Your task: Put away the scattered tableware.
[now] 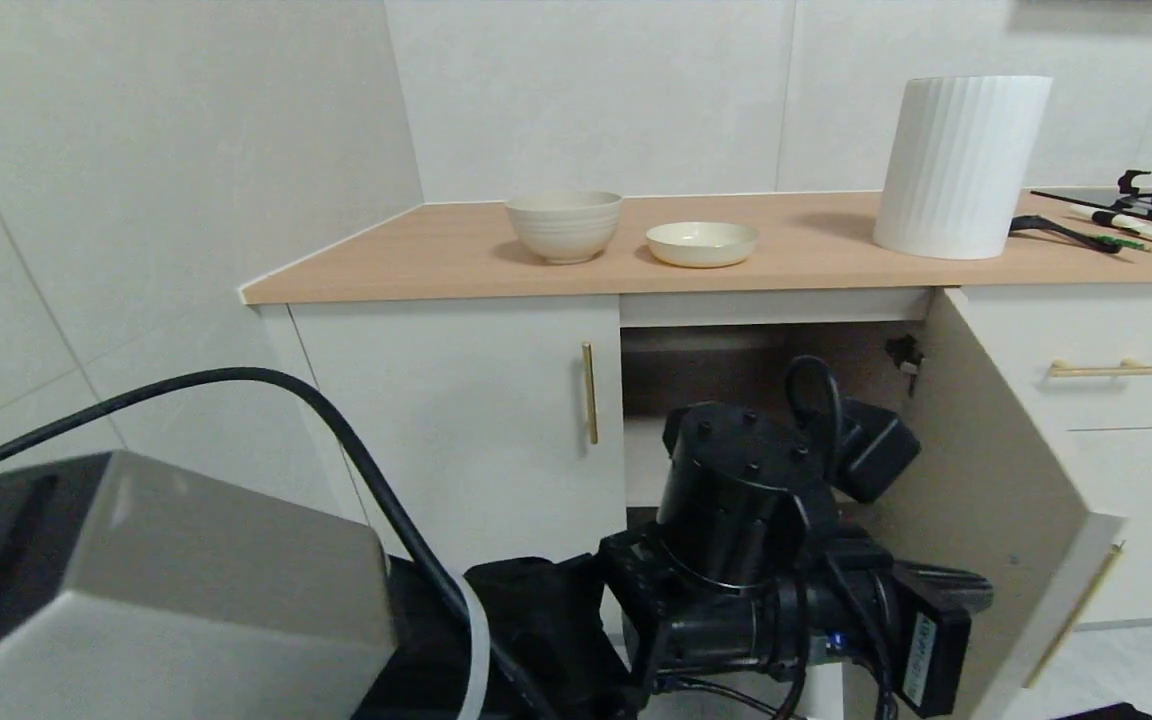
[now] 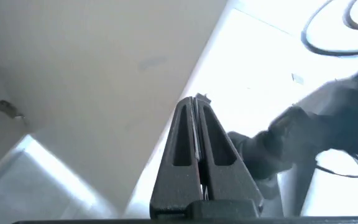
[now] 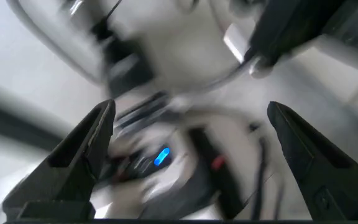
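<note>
A beige ribbed bowl (image 1: 564, 225) and a shallow cream dish (image 1: 702, 243) stand side by side on the wooden countertop (image 1: 416, 255), toward its left end. Below them the right cabinet door (image 1: 996, 480) hangs open, and a black arm wrist (image 1: 751, 520) sits low in front of the opening. My left gripper (image 2: 194, 102) is shut with nothing between its fingers, next to a pale panel with a hinge (image 2: 8, 110). My right gripper (image 3: 191, 121) is wide open and empty, well below the counter.
A tall white ribbed container (image 1: 961, 165) stands right of the dish, with several long utensils (image 1: 1116, 225) beyond it. The left cabinet door (image 1: 456, 430) is closed, with a gold handle (image 1: 589, 392). A drawer (image 1: 1106, 369) lies to the right. Walls close off the left and back.
</note>
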Robot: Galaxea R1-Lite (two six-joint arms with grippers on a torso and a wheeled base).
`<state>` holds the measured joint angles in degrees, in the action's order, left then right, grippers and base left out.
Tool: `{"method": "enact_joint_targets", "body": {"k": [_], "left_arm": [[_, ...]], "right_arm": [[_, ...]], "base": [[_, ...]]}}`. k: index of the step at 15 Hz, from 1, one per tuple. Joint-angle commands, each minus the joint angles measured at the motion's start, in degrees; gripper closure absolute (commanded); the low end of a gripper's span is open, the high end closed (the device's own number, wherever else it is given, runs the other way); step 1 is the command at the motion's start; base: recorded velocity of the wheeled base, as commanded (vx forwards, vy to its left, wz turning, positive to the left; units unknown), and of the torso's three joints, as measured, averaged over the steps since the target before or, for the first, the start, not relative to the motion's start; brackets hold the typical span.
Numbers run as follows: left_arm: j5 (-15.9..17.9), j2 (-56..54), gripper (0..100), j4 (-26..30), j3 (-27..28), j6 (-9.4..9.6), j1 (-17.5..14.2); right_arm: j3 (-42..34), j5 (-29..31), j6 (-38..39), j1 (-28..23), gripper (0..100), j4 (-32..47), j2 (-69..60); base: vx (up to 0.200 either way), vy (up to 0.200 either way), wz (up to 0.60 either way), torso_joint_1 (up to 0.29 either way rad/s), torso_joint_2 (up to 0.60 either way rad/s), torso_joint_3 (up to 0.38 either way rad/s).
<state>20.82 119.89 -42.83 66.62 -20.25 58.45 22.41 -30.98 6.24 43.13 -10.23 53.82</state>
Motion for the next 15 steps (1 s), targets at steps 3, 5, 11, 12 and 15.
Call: {"method": "enact_joint_targets", "body": {"k": [3,5,11,12,15], "left_arm": [[-0.34,-6.16,100,-1.47,-7.3,0.03,-5.54],[-0.78,-10.29,100,-1.65,-11.6,0.12,-11.08],[-12.21,-28.66,100,-3.58,-29.97,12.43,-27.34],[-12.65,-31.83,100,-3.14,-31.47,12.43,-29.01],[-12.3,-42.99,100,2.84,-33.49,12.25,-34.2]], "right_arm": [[2.73,0.48,0.17,1.96,0,0.74,-3.72],[4.84,3.38,0.61,-0.94,0,0.65,0.49],[19.69,8.21,1.05,-8.85,0,1.44,11.83],[22.33,8.21,0.79,-8.85,0,1.44,13.5],[28.92,8.48,0.26,-8.85,0,5.13,17.46]], "base": [[0.0,0.0,0.0,0.0,0.0,0.0],[0.0,0.0,0.0,0.0,0.0,0.0],[0.0,0.0,0.0,0.0,0.0,0.0],[0.0,0.0,0.0,0.0,0.0,0.0],[0.0,0.0,0.0,0.0,0.0,0.0]]}}
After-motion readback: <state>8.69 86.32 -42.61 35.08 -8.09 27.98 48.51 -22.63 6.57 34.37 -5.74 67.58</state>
